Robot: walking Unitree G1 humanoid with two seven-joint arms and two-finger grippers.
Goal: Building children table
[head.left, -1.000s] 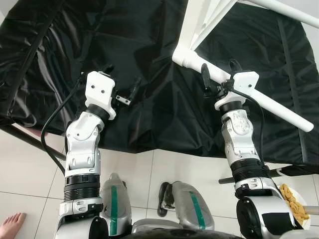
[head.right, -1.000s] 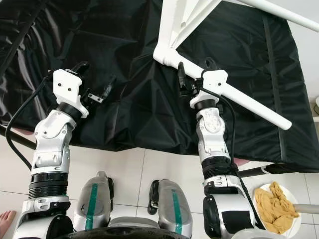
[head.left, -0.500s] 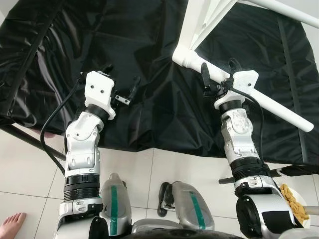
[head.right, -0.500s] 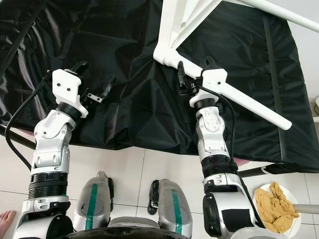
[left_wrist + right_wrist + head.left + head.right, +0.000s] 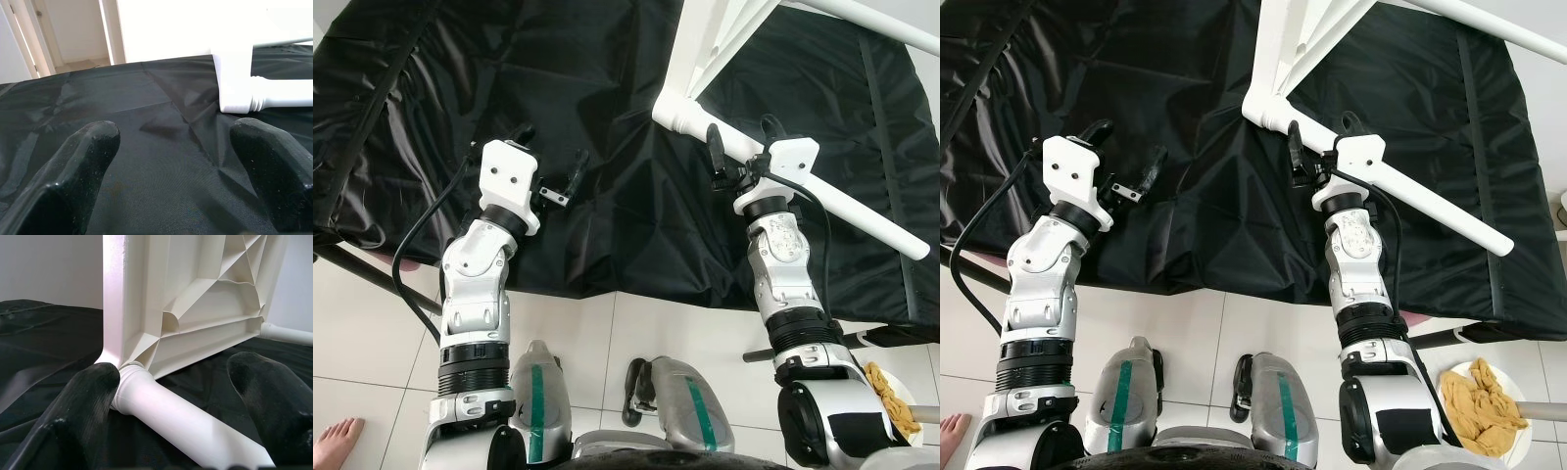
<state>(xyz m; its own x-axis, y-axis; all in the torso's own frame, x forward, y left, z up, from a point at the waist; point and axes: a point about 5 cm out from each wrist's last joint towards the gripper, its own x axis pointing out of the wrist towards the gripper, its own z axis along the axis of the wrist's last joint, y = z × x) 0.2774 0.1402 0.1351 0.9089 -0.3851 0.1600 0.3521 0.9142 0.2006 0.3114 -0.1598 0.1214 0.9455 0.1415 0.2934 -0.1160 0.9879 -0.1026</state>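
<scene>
A white plastic children's table (image 5: 705, 44) lies tipped on a black cloth (image 5: 607, 88), its ribbed underside (image 5: 205, 298) facing me. One white leg (image 5: 862, 211) runs from the table's near corner out to the right. My right gripper (image 5: 741, 139) is open and straddles this leg just behind its collar (image 5: 129, 382). One of its fingers (image 5: 88, 401) rests close against the collar. My left gripper (image 5: 550, 149) hovers open over bare cloth to the left, holding nothing. The left wrist view has the table corner and leg base (image 5: 239, 88) ahead of that gripper (image 5: 174, 129).
A second white leg (image 5: 871, 20) crosses the top right. The black cloth's front edge hangs over tiled floor (image 5: 656, 323). A dark bar (image 5: 372, 279) slants at the left. A plate with a yellow rag (image 5: 1484, 401) sits at the bottom right. A person's bare foot (image 5: 335, 443) is at the bottom left.
My right gripper has crept very slightly forward along the leg toward the table corner. The left gripper has barely shifted.
</scene>
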